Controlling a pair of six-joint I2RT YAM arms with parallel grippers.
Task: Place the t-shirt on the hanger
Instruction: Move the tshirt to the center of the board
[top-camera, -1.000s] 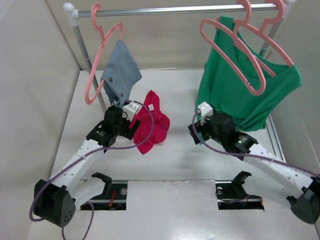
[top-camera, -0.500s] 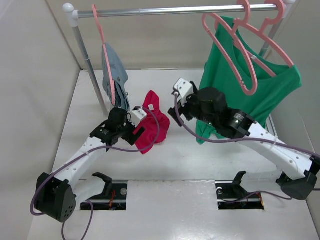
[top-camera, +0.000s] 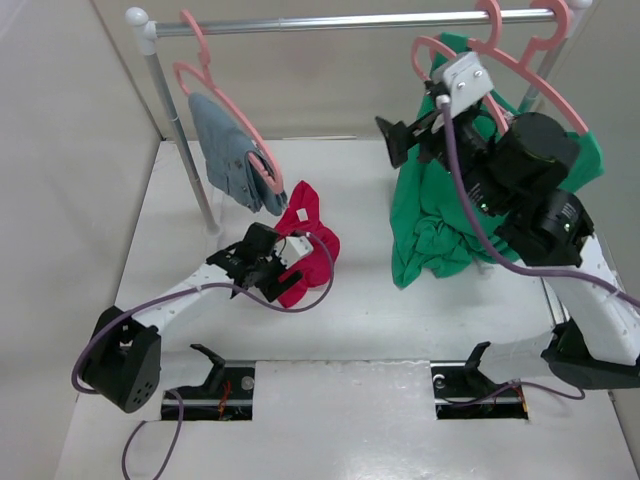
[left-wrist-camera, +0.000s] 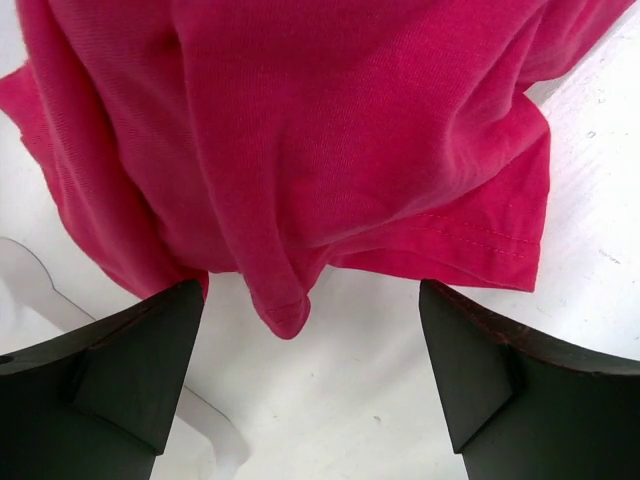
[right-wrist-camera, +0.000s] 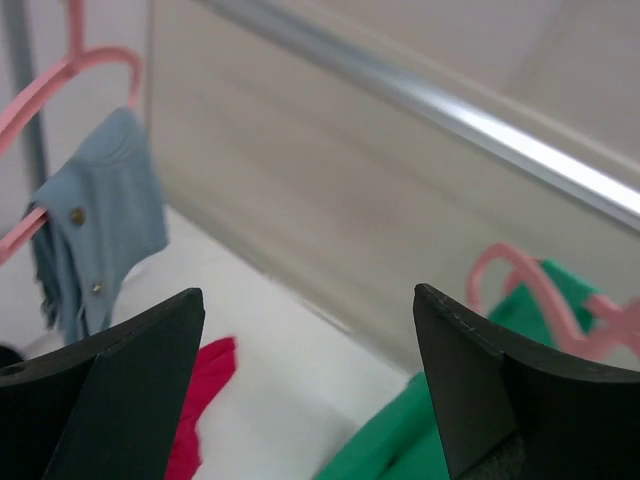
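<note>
We've got the t-shirt (top-camera: 308, 238) crumpled in a heap on the bench (top-camera: 360, 320), left of centre, just below the grey-blue cloth (top-camera: 225, 150) that hangs on its own pink hanger from the rail (top-camera: 330, 20). The left pincer (left-wrist-camera: 310, 298) sits low on the bench right at the shirt's near edge, and we see its two fingers spread wide. From the left wrist, a rounded fold of crimson cloth dips into the gap between them. The rest of the shirt fills the view just beyond the tips. The cloth runs right up to the left-hand finger, but we can't tell whether they touch.

Over on the right, the hanger (top-camera: 420, 48) hangs from the rail in front of the green top (top-camera: 440, 220), partly hidden by the arm. The right pincer (right-wrist-camera: 307, 293) is up high beside it, well apart from the shirt, fingers spread with nothing between them.
</note>
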